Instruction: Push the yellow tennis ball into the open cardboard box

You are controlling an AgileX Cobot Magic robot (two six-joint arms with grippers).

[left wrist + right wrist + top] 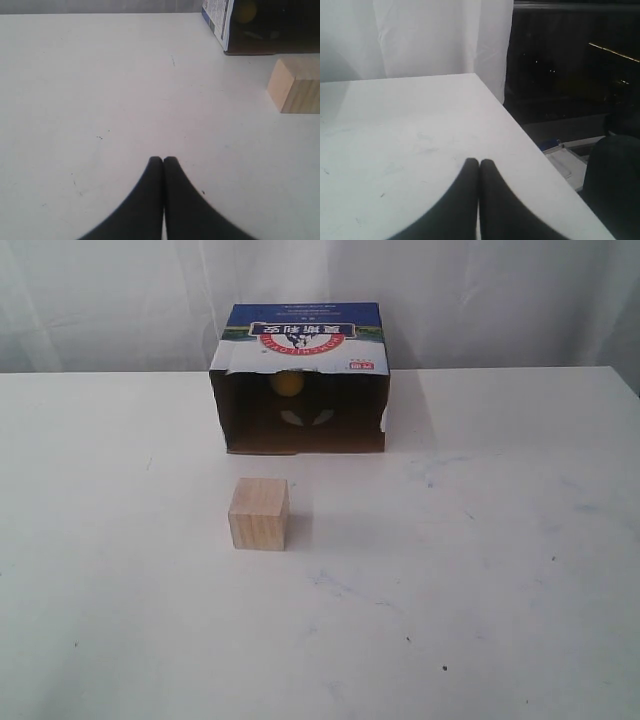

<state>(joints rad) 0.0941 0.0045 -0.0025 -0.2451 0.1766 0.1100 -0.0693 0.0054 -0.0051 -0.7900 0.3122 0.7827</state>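
The yellow tennis ball (288, 385) lies deep inside the open cardboard box (300, 335), against its back wall. The box rests on its side at the back middle of the table, opening toward the camera, blue-and-white printed panel on top. In the left wrist view the ball (246, 11) shows dimly in the box's dark interior (270, 30). My left gripper (163, 160) is shut and empty over bare table, well away from the box. My right gripper (479, 162) is also shut and empty, near the table's corner. Neither arm appears in the exterior view.
A pale wooden cube (259, 513) stands on the white table (480, 570) a short way in front of the box's opening; it is also at the edge of the left wrist view (296, 85). The table's edge (520, 127) drops off beside my right gripper.
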